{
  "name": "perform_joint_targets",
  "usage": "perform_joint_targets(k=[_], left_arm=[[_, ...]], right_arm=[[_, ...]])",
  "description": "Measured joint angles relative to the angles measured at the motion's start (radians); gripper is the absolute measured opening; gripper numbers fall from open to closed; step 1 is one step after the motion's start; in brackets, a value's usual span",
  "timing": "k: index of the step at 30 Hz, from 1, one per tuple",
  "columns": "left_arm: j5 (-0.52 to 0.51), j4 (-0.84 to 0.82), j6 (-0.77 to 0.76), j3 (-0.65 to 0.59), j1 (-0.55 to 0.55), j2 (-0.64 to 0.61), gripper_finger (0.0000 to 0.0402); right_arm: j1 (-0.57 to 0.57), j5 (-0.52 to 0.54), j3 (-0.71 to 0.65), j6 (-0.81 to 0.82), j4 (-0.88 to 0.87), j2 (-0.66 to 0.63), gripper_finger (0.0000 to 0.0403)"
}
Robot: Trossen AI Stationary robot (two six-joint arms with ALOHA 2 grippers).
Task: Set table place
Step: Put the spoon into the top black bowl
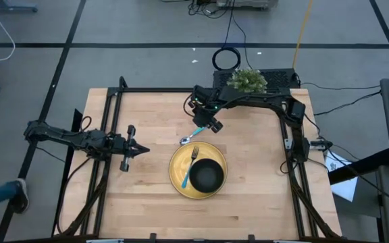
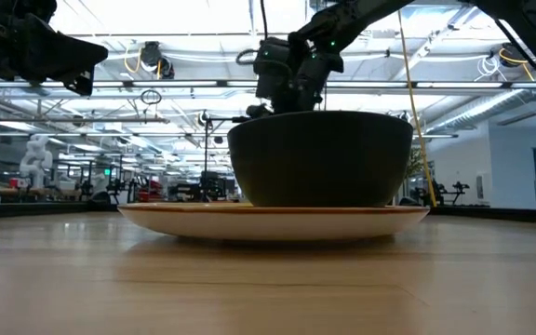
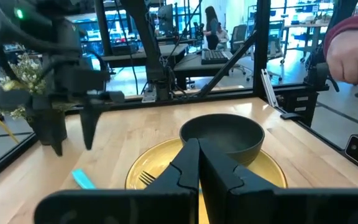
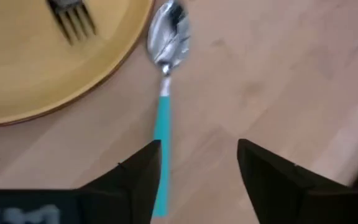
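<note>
On the table (image 1: 147, 196): plate (image 1: 178, 183) holding bowl (image 1: 206, 176), fork (image 1: 189, 167)
Spoon (image 4: 166, 74): just beside plate
Right gripper (image 4: 199, 168): fingers apart, over spoon handle
Left gripper (image 1: 140, 150): fingers together, empty

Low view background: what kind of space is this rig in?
Probably a big robotics lab or workshop hall. Past the table run exposed ceiling trusses and pipes, a white humanoid-looking robot stands far off, and the left wrist view shows workbenches with a person at one.
</note>
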Motion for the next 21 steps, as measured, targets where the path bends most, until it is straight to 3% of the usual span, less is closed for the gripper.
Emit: perform_joint_targets(k=[4,21], left_arm=[[0.000,-0.002,0.000,0.000,0.000,0.000,0.0008],[0.000,-0.004,-0.003,0.000,0.000,0.000,0.0008]], right_arm=[[-0.007,-0.051,-0.001,0.013,-0.014,0.021,0.0216],[0.003,-0.051,-0.001,0.028,-0.026,0.025,0.0215]])
